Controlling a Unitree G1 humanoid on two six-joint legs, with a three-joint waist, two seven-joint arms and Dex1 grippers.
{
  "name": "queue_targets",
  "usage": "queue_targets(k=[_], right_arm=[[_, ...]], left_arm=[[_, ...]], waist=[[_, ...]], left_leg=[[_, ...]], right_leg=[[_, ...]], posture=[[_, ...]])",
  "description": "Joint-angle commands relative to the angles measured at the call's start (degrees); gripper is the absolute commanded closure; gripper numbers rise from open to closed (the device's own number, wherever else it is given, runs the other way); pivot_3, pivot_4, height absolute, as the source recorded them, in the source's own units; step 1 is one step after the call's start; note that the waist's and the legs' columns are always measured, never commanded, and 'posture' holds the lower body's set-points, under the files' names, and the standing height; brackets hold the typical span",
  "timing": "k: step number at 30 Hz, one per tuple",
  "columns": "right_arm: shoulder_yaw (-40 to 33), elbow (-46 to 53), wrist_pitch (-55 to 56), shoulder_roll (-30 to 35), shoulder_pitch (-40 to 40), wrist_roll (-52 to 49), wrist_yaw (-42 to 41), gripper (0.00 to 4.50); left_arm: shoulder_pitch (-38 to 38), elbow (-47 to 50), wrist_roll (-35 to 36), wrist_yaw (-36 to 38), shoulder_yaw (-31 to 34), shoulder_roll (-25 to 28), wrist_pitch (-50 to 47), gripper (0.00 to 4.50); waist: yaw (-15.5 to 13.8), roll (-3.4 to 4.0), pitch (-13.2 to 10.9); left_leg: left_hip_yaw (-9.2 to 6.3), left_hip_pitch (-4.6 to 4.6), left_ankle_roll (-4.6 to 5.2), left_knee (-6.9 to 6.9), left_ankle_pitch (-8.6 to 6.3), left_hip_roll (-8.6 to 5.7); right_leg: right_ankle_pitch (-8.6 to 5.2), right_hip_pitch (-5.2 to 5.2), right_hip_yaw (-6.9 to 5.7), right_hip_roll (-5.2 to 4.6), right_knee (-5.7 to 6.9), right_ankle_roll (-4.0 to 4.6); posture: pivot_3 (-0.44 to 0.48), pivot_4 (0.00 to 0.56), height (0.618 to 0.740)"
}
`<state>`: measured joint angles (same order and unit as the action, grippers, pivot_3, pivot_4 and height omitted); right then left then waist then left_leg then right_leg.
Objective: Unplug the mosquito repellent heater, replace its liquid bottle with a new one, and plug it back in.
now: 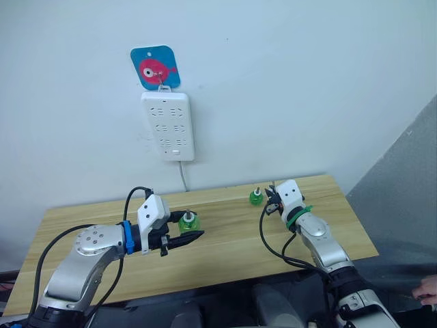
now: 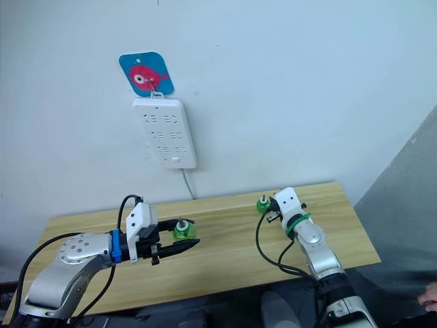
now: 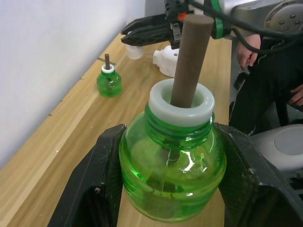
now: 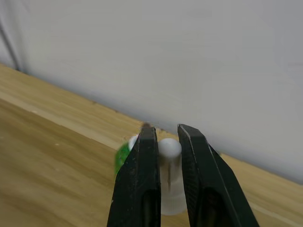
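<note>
The left gripper (image 1: pixel 194 236) is nearest, and its two black fingers (image 3: pixel 90 189) squeeze a green bottle (image 3: pixel 170 179) from both sides. The bottle stands straight up well above the wooden table (image 1: pixel 225 253), with a brown stick poking out of its white neck. Farther along the table, the mosquito repellent heater (image 3: pixel 165 59) lies on the wood. It is not plugged in. The right gripper (image 4: pixel 164 130) hangs right over it, close to a small white cap (image 3: pixel 134 51). I cannot tell if this gripper is holding anything. Just past it, by the wall, a second green bottle (image 1: pixel 255 198) stands alone. Up on the wall hangs the long white power strip (image 1: pixel 168 126), with nothing plugged in. So I think the swapping step is on now. I cannot say which bottle is the new one. If it is the held one, the next move is to bring it to the heater's round hole, stick first and lined up straight, then turn it in. The heater may slide, so the other gripper should hold it.
</note>
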<state>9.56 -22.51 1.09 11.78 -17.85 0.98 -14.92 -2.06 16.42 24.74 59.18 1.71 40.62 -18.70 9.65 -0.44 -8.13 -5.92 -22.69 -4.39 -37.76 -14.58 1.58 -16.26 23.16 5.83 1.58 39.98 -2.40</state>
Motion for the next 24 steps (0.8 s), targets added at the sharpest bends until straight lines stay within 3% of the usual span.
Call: queue_targets(k=[1, 8, 14, 20, 23, 24], right_arm=[[-2.3, -5.6, 2.6, -1.9, -2.5, -0.6, 1.2, 4.25], [-5.5, -19.9, 7.3, -3.2, -7.4, -0.4, 3.5, 4.25], [-7.0, -25.9, 9.7, -3.9, -9.7, -0.5, 3.2, 4.25], [-8.5, -26.2, 10.8, -4.2, -10.2, -1.2, 3.7, 2.27], [-9.3, -20.2, 9.7, -3.6, -8.3, -1.7, 3.4, 1.23], [-9.4, -18.0, 9.1, -3.4, -7.4, -1.8, 3.1, 1.23]], left_arm=[[0.1, 3.2, 1.1, -0.4, 1.2, 0.7, -0.5, 2.21], [0.7, 4.8, 1.6, -0.7, 1.4, 1.2, -2.4, 2.21], [0.6, 5.8, 2.1, -1.1, 1.6, 1.6, -3.5, 2.21], [0.7, 6.0, 2.3, -1.4, 1.6, 1.6, -3.7, 2.21], [1.0, 5.6, 2.3, -1.5, 1.4, 1.3, -3.5, 2.21], [1.1, 5.5, 2.2, -1.6, 1.2, 1.2, -3.5, 2.21]], waist=[[-0.1, 0.03, 0.0], [-0.2, 0.14, -0.8], [-0.3, 0.15, -1.1], [-0.3, 0.16, -1.3], [-0.3, 0.17, -1.3], [-0.3, 0.18, -1.3]], left_leg=[[0.00, 0.01, 0.00, 0.00, 0.00, 0.00], [0.01, 0.01, 0.00, 0.00, 0.00, 0.00], [0.01, 0.01, 0.00, 0.01, 0.00, 0.01], [0.02, 0.01, 0.00, 0.01, 0.00, 0.01], [0.02, 0.01, 0.00, 0.01, 0.00, 0.01], [0.02, 0.00, 0.00, 0.01, 0.00, 0.00]], right_leg=[[0.00, -0.01, 0.00, 0.01, 0.00, 0.00], [0.03, -0.02, 0.03, 0.01, 0.00, 0.05], [0.11, -0.02, 0.03, 0.02, 0.00, 0.19], [0.10, -0.02, 0.04, 0.02, 0.00, 0.19], [0.10, -0.01, 0.04, 0.02, -0.01, 0.18], [0.10, 0.00, 0.05, 0.02, 0.00, 0.18]], posture=[[-0.116, 0.147, 0.736], [-0.107, 0.158, 0.736], [-0.096, 0.161, 0.736], [-0.101, 0.163, 0.736], [-0.109, 0.157, 0.736], [-0.113, 0.155, 0.736]])
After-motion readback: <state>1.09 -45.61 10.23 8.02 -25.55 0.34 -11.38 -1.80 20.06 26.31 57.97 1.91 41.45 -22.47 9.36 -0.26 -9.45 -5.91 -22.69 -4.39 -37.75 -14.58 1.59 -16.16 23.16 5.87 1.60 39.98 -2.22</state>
